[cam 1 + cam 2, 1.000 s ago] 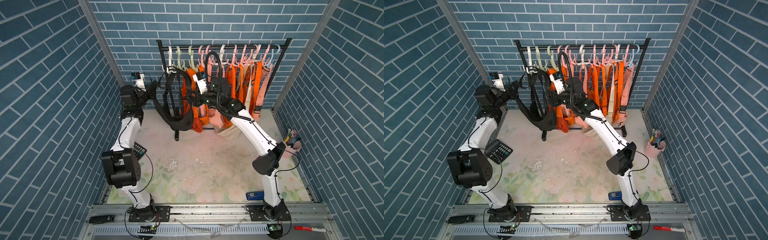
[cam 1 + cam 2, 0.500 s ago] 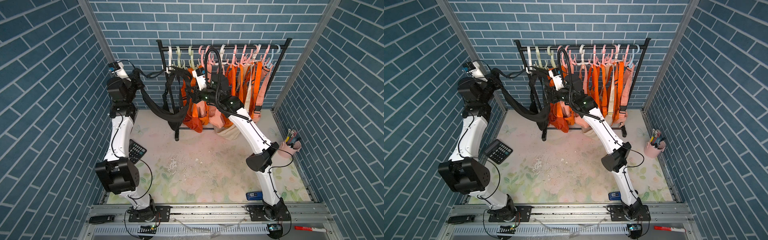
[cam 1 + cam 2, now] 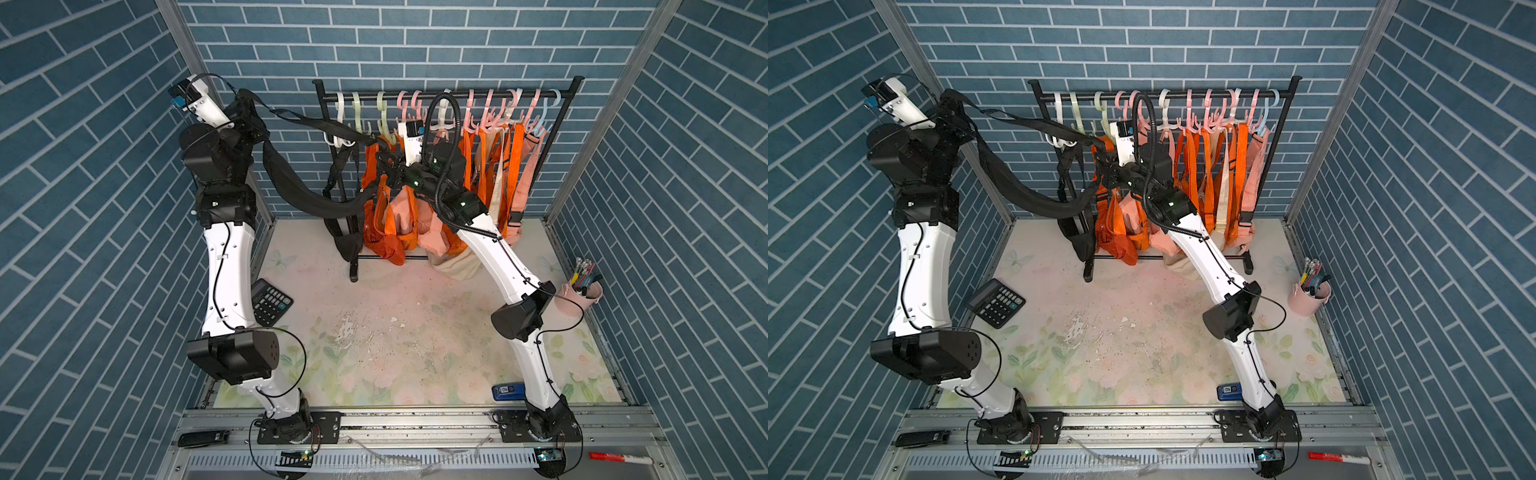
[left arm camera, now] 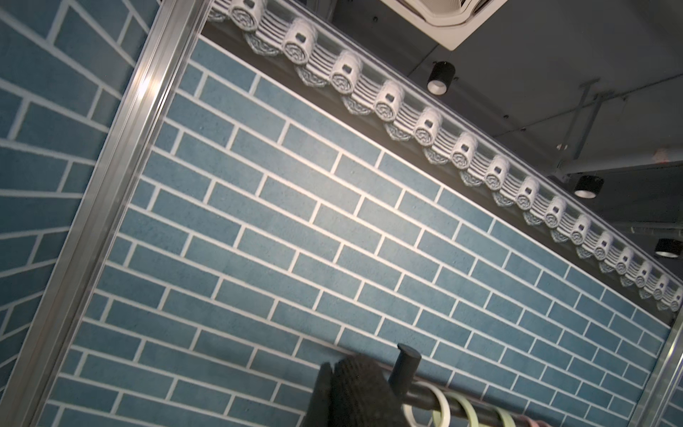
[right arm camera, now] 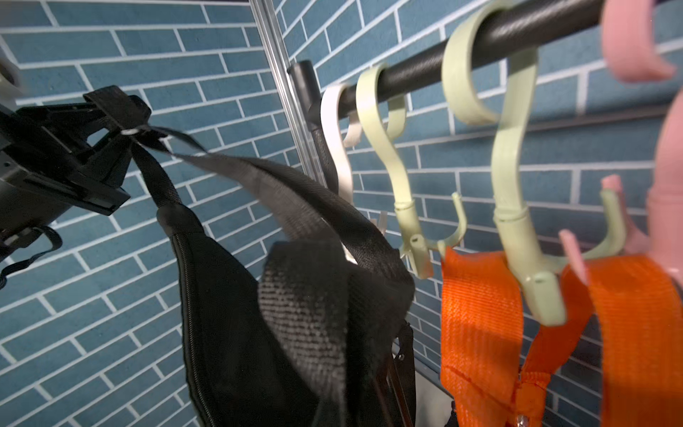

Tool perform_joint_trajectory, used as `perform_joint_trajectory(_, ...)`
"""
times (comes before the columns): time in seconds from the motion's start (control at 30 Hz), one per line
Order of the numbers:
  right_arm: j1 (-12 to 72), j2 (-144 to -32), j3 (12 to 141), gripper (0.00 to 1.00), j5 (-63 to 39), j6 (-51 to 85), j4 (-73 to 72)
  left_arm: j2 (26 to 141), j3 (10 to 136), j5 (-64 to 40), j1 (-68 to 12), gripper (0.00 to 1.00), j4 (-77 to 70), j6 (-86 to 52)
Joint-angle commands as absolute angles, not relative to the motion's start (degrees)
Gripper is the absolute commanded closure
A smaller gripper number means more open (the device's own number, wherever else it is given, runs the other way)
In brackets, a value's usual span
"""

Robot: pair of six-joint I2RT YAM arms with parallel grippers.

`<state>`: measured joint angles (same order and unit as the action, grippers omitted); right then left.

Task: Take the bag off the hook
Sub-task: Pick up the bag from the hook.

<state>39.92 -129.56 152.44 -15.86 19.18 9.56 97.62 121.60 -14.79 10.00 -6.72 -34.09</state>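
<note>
The left gripper (image 3: 248, 109) is raised high by the blue brick-pattern wall, its jaws pinched together on the thin black webbing strap (image 3: 307, 123) of a long black fabric sling bag (image 3: 297, 195). The bag hangs in the air, stretched in a sagging curve between the two arms, well above the floral worktop (image 3: 395, 357). Its strap runs taut from the left gripper across the foot of the white plastic hook (image 5: 338, 148) at the left end of the black metal rail (image 3: 365, 97). Whether the strap still catches on that hook cannot be told.

The right gripper (image 3: 384, 164) sits in front of the rail among the orange webbing bags (image 3: 390, 245). It is closed on a wide band of the black bag's webbing, which fills the near part of the right wrist view.

A black desk calculator (image 3: 270, 301) lies near the left arm, and a pink cup of pens (image 3: 582, 297) stands at the right. The white label on the small blue box (image 3: 507, 390) is too small to read.
</note>
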Motion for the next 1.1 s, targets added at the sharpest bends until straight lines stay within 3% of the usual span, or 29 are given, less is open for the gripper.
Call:
perform_joint_trajectory(0.0,38.8,-130.1,154.6,1.00,-13.3,21.7,3.2,100.4,124.3,-14.2,10.0,1.00,-6.4,-35.8)
perform_joint_trajectory(0.3,37.7,-128.3,153.5,1.00,-13.7,20.4,4.7,101.2,127.8,-16.1,10.5,1.00,-5.9,-35.3)
perform_joint_trajectory(0.47,37.8,-121.8,145.7,1.00,-15.5,20.3,4.8,97.7,125.5,-19.1,10.5,1.00,-4.4,-34.0)
perform_joint_trajectory(1.07,46.6,-94.7,103.9,1.00,-17.9,14.2,1.6,65.8,83.9,-18.6,9.9,1.00,-4.0,-30.3)
